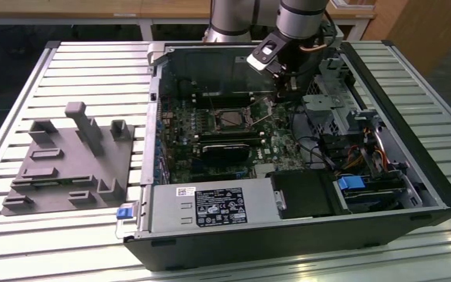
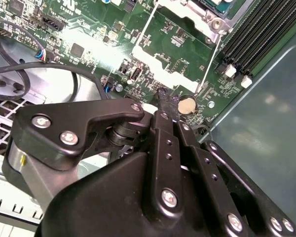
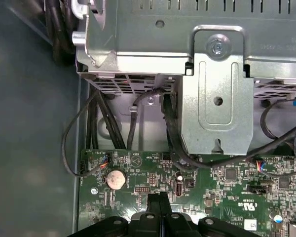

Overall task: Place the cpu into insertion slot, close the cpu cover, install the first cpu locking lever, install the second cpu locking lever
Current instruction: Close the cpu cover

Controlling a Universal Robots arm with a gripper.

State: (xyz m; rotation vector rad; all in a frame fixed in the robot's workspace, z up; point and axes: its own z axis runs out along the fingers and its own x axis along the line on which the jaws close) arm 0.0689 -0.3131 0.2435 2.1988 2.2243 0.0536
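— Closest to us was the gripper (image 2: 163, 96), its black fingers pressed together with nothing visible between them.
— Agreed. We saw its tips down by the green motherboard (image 3: 222, 195), near the coin cell battery (image 3: 115, 179).
— And the insertion slot (image 1: 232, 119)?
— Near the gripper, on the exterior view's left of it. Two thin locking levers (image 2: 210, 66) ran out from it. The cpu sat inside.
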